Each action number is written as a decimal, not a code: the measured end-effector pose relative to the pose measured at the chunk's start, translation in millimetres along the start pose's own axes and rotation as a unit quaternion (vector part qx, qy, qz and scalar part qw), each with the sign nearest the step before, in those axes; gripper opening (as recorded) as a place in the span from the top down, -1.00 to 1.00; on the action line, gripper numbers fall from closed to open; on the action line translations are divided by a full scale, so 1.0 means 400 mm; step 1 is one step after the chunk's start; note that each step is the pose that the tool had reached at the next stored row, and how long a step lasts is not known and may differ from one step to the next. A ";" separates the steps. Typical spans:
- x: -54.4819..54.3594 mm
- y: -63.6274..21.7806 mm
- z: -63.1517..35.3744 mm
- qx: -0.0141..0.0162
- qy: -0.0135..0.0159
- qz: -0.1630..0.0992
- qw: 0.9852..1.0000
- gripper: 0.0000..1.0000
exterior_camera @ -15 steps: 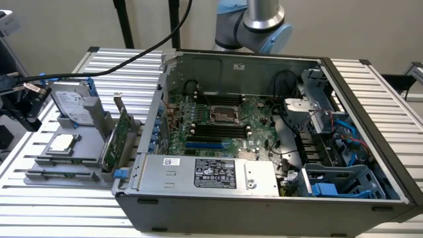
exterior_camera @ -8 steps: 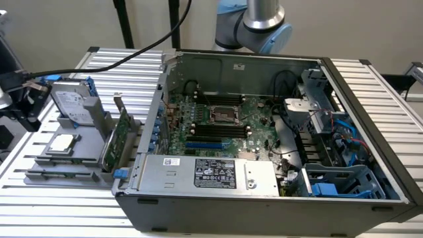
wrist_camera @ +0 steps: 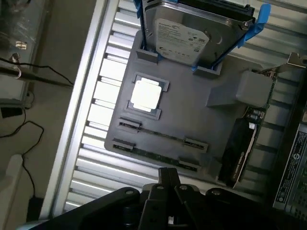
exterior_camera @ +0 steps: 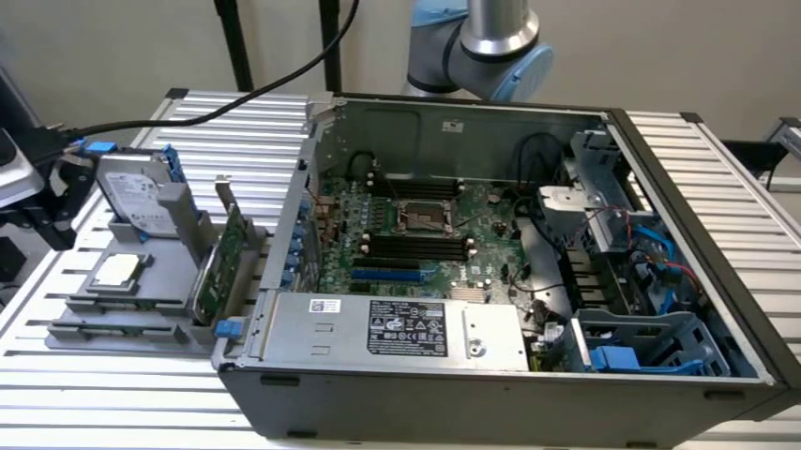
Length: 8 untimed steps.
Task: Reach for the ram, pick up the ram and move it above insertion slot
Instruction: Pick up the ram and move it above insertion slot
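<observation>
The ram [wrist_camera: 154, 154] stands on edge in the grey holder [wrist_camera: 201, 110], just beyond the gripper [wrist_camera: 169, 175], whose jaws are pressed together on nothing. I judge it light, stiff and thin, fragile at its chips and contacts, best pinched across its flat faces mid-length. Further from the gripper, the holder also carries a processor [wrist_camera: 145, 94], a hard drive [wrist_camera: 192, 33] and an expansion card [wrist_camera: 242, 148]

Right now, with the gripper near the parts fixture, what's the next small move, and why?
Probably open the gripper and ease toward the ram nearest it. The jaws stand shut, and the gripper hangs apart from the ram, which sits in clips on the grey fixture, not yet touched.
</observation>
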<state>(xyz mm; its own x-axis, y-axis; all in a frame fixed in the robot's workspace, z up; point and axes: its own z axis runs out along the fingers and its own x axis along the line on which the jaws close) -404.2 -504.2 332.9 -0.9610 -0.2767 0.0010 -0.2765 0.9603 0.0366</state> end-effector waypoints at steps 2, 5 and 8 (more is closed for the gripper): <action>0.000 0.000 0.001 0.000 0.001 -0.018 1.000 0.79; 0.000 0.000 0.002 0.000 0.002 -0.045 0.999 0.79; 0.000 0.000 0.003 0.000 0.003 -0.073 0.997 0.79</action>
<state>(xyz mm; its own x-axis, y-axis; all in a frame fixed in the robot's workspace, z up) -404.2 -504.2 331.9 -0.9107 -0.4130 0.0010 -0.4127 0.9101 0.0366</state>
